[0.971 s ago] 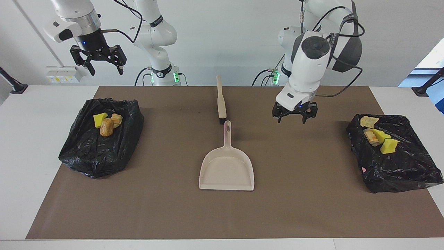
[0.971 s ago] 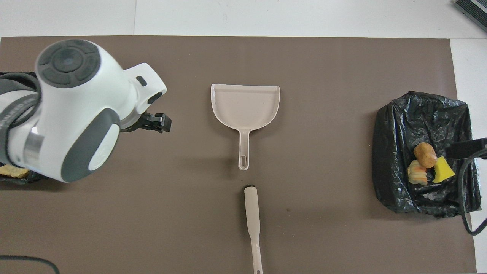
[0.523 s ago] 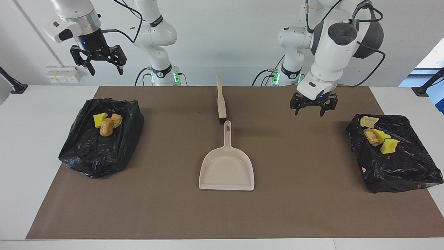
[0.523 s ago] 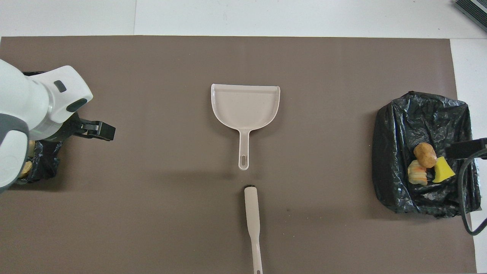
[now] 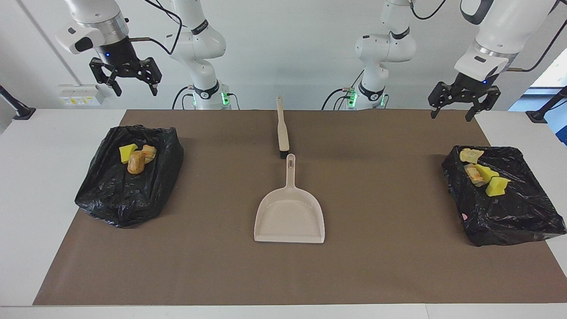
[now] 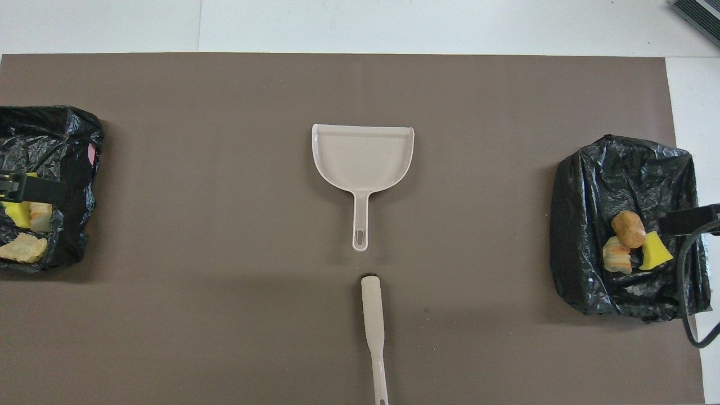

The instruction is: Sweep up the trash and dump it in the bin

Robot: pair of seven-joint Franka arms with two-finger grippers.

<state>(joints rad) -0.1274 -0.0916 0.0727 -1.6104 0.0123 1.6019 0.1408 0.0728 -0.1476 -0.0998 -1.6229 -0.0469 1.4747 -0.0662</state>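
**Operator:** Trash first. Where is it sitting?

**Arm:** Trash is lying in two heaps, none of it loose on the brown mat (image 5: 381,266). Three scraps (image 5: 136,157) are resting on the black bin bag (image 5: 128,186) at my right arm's end of the table, four scraps (image 5: 482,173) on the other black bag (image 5: 505,208) at my left arm's end.

**Operator:** Going out from your side?

**Arm:** Nearest me the brush (image 5: 282,128) is lying flat, its dark tip just beside the handle of the dustpan (image 5: 290,212), which is sitting empty farther out, mouth pointing away from me. Both are lying unheld.

**Operator:** What is changing?

**Arm:** My left gripper (image 5: 464,98) is pulling back. A second ago it was hanging over the mat between its bag and the dustpan; now it is riding high above the table edge by its bag, fingers spread wide, carrying nothing. My right gripper (image 5: 125,73) is waiting up over its own end, fingers likewise apart and empty.

**Operator:** Meaning?

**Arm:** I am judging the sweeping and dumping finished, and I am retiring to rest.
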